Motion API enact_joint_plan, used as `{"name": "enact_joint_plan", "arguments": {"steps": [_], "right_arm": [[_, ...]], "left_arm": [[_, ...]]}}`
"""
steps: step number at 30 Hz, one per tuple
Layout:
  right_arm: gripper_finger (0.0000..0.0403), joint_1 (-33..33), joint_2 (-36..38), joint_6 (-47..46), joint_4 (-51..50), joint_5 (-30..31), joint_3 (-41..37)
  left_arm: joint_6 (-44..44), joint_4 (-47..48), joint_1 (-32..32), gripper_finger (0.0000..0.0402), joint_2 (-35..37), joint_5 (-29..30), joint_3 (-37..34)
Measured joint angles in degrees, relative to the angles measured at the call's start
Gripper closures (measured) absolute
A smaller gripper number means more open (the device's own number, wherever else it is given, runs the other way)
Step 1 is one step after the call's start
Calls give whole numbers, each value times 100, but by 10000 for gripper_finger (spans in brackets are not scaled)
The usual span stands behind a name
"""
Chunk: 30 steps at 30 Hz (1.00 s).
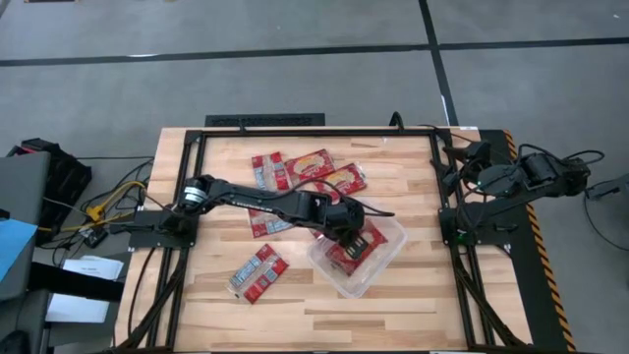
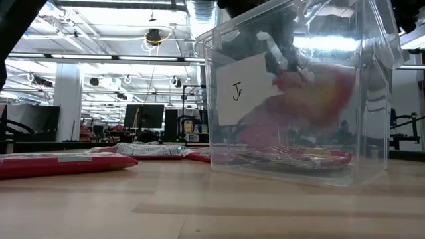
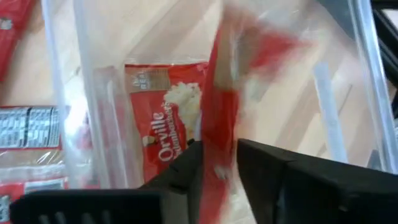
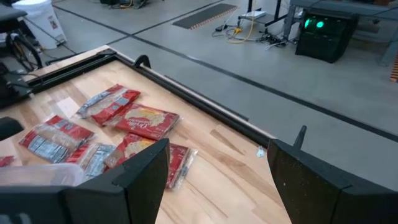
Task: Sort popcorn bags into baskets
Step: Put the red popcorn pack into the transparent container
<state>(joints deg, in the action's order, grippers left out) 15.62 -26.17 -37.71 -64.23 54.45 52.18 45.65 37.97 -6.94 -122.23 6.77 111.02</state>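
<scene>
While the left arm reaches across the middle of the counter (image 1: pixel 197 305), its left gripper (image 1: pixel 356 236) hangs over the clear tub (image 1: pixel 386 258), which sits right of centre toward the near edge. The left wrist view shows the jaws letting go of a blurred red popcorn bag (image 3: pixel 219 124) that hangs on edge between the two dark fingers (image 3: pixel 267 168), inside the tub's walls. Beneath it another bag (image 3: pixel 163 124) lies flat on the tub floor, its printed face up. In the low view the tub (image 2: pixel 372 99) stands close to the camera with a white paper label (image 2: pixel 242 89) on its near wall, and red packets show through the plastic, one a raised blur and others flat at the bottom (image 2: pixel 292 158).

Loose bags remain on the counter: a cluster of about three (image 1: pixel 305 172) lies at the far side, left of the tub, another bag (image 1: pixel 263 224) lies partly under the left arm, and one bag (image 1: pixel 257 273) lies by itself toward the near left.

The right arm waits folded at the right edge of the counter, with the right gripper (image 4: pixel 217 180) held above the far right corner, its jaws released and spread wide with nothing between them.
</scene>
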Motion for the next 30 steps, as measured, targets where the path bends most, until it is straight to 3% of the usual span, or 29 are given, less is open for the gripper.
{"name": "enact_joint_plan", "arguments": {"steps": [7,13,18,23,27,30], "right_arm": [[107,0,-2,-44,0,-60,0],[107,0,0,-44,-2,-69,0],[107,2,-1,-44,-4,-72,0],[107,0,0,-42,-7,-89,0],[107,1,-2,-42,-7,-186,0],[107,0,0,-42,-7,-189,0]], "left_arm": [[104,102,108,258,13,-188,0],[-142,809,321,251,546,-512,4],[-586,2062,489,257,1310,26,4],[-1098,3929,507,249,1867,886,13],[-1431,4822,507,214,1893,1085,-7],[-1630,4601,530,171,1899,1240,-277]]}}
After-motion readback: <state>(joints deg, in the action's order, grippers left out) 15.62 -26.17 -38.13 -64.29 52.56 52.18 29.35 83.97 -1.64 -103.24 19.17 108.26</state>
